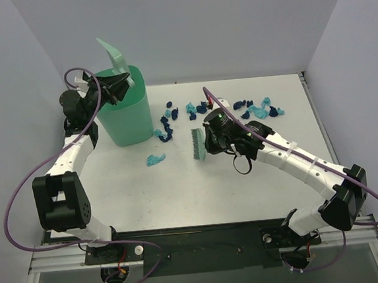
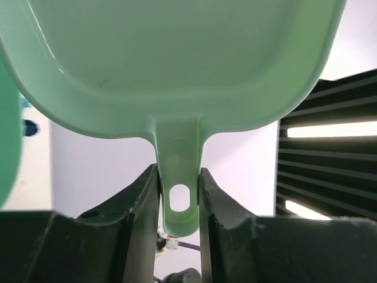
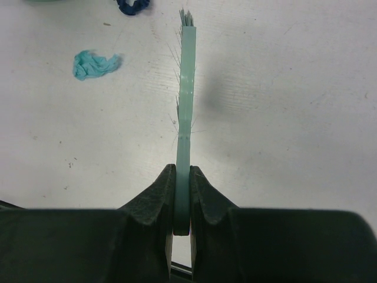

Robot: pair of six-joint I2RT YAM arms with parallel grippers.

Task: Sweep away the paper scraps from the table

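Lying on the white counter (image 1: 180,195), the scraps (image 1: 259,112) cluster along its far side, right of the bin (image 1: 128,117); one turquoise scrap sits nearer. Pale walls (image 1: 219,26) close three sides. The left end effector (image 2: 178,180) clamps the dustpan (image 2: 177,59) above the bin; the right end effector (image 3: 182,180) clamps the brush (image 3: 187,88).

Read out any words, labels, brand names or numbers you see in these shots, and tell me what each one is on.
There is no text to read in any view.
The dustpan, the brush, the bin and the table all show plain surfaces with no print, label or number.
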